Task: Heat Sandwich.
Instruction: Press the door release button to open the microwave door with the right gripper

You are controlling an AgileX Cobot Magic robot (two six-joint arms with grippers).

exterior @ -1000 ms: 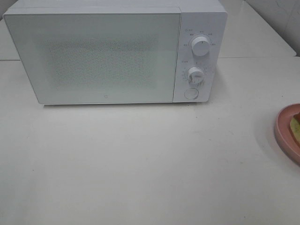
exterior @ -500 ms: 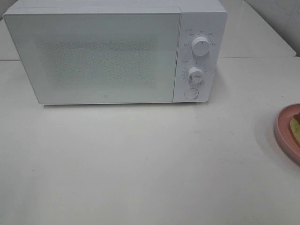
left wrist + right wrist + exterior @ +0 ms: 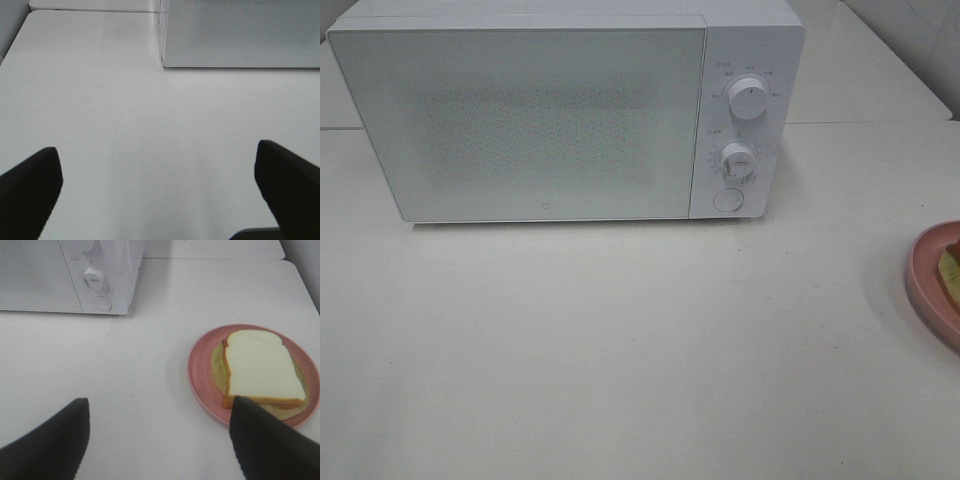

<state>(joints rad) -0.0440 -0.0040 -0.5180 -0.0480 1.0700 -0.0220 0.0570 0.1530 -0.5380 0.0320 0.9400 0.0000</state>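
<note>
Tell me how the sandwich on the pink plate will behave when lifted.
The sandwich probably squashes easily: its bread looks soft and thick. Its stacked layers may slide apart if pinched from one side. It likely weighs little, so the pink plate should stay put.

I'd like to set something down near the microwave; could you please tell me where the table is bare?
The widest bare patch is the table in front of the microwave door, out to the near edge. Between the dials and the pink plate is free too. Only the far right is crowded: the sandwich on that plate.
</note>
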